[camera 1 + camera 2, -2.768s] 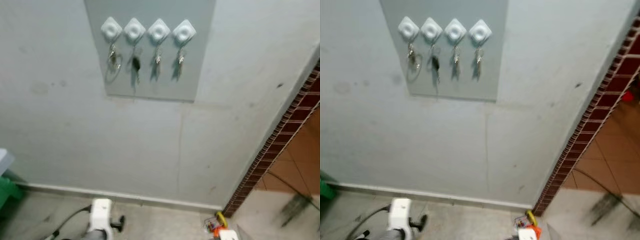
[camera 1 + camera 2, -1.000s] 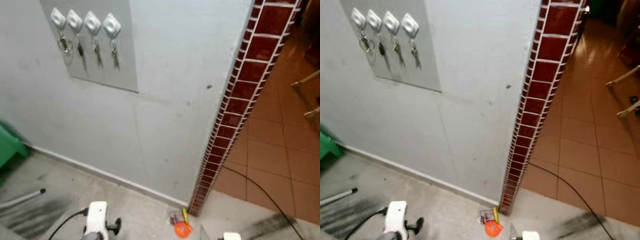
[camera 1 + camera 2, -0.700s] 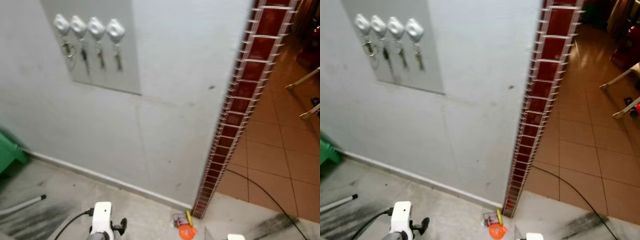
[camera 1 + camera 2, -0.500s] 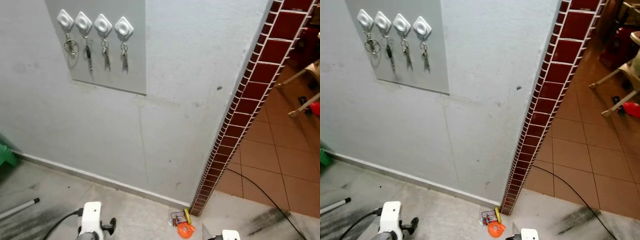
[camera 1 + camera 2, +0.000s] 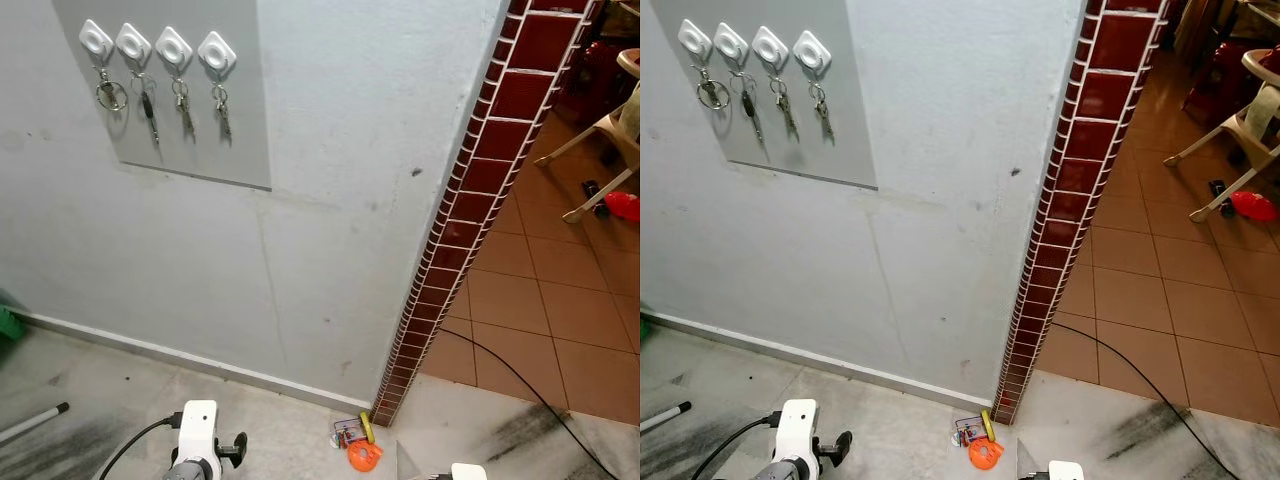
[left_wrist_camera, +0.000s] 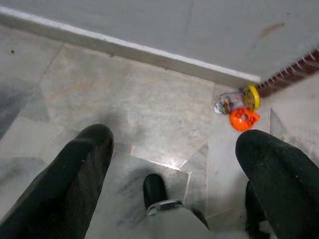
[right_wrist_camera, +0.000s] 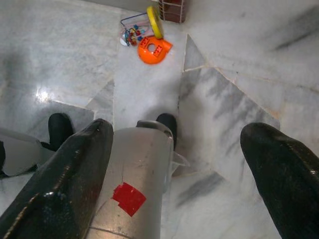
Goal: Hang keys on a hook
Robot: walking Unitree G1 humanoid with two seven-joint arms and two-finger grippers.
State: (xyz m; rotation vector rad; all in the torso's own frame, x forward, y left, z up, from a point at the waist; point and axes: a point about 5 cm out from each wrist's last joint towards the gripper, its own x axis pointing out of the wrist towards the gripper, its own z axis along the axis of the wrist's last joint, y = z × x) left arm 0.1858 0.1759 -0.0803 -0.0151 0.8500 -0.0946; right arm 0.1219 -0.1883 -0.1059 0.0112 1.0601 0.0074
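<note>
Four white diamond-shaped hooks sit in a row on a grey panel high on the wall to my left. Each hook carries keys: a key ring, a black-headed key and two more bunches. Both arms hang low near the floor. My left gripper is open over the marble floor with nothing between its fingers. My right gripper is open too and holds nothing.
A red brick wall edge ends the grey wall on the right; beyond it lie a terracotta tile floor, a black cable and a plastic chair. An orange toy lies at the corner's foot. A green object and a pole are at the left.
The whole picture has shifted as the camera turned right and away from the wall. The keys hang as before and both arms stay low.
</note>
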